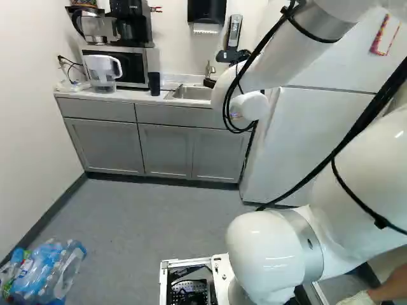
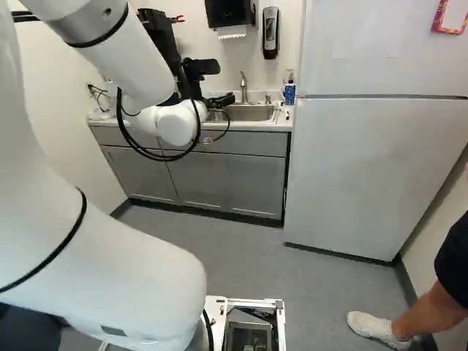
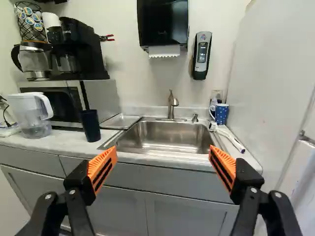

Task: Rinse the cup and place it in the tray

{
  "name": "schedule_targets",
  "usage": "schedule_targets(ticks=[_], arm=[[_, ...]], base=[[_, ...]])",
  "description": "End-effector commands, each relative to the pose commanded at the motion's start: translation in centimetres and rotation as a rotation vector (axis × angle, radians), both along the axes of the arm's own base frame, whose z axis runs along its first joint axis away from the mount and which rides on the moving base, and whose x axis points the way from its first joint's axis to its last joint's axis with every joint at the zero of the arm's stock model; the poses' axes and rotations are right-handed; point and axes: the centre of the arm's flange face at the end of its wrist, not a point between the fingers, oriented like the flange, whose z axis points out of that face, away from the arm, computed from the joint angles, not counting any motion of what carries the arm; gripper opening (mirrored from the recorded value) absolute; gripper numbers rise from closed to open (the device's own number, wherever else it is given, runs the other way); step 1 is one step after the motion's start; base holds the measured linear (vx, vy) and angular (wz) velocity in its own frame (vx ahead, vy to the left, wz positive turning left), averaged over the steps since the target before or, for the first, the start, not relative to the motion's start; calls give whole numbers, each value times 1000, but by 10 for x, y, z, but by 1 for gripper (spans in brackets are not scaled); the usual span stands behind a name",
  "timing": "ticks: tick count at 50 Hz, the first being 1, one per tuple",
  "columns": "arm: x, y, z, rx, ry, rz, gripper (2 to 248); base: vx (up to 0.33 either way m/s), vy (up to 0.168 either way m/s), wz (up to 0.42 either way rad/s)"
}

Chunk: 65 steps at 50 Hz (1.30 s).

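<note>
- White, smooth-faced refrigerator [image 2: 373, 168], boxy, at the right; cut off at the top in both base views.
- Grey panelled base cabinets [image 1: 165, 149] under a pale, faintly mottled countertop [image 3: 64, 143]; the arm hides part of both.
- Glossy white arm [image 2: 95, 248] with rounded joints and looped black cables, cut off by the edges of the base views.
- Rectangular brushed-metal sink [image 3: 165, 137] with rounded corners, ahead of and between the gripper's fingers; a curved metal faucet [image 3: 171, 105] stands at its far side.
- Boxy silver-and-black microwave [image 3: 61, 101] at the left, its front partly hidden by a clear plastic pitcher with a white lid [image 3: 34, 115].
- Black gripper [image 2: 221, 100], largely hidden behind the arm in the base views. In the wrist view its fingers stand wide apart, ribbed orange pads [image 3: 102, 169] facing each other, nothing between them.
- Shallow grey tray [image 3: 119, 121] with a raised rim, left of the sink; metal or plastic, I cannot tell.
- Dark, smooth, slightly tapered tumbler [image 3: 90, 126], upright just left of the tray, ahead and left of the gripper, well apart from it. A thin dark upright shape meets its rim; inside or behind, unclear.
- Blue white-dotted mug [image 3: 221, 114], far right of the sink, ahead and right. Which cup is meant, I cannot tell.
</note>
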Motion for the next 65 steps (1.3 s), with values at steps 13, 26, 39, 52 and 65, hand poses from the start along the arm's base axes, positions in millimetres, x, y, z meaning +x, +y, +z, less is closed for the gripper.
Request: schedule_targets(ticks=[13,26,39,52,65], arm=[[11,0,12,0,-3,0,247],[22,0,24,0,-3,0,247],[33,0,36,0,2,0,247],[44,0,47,0,10,0,247],[55,0,58,0,22,0,247]], base=[[0,0,0],[0,0,0],[0,0,0],[0,0,0],[0,0,0]])
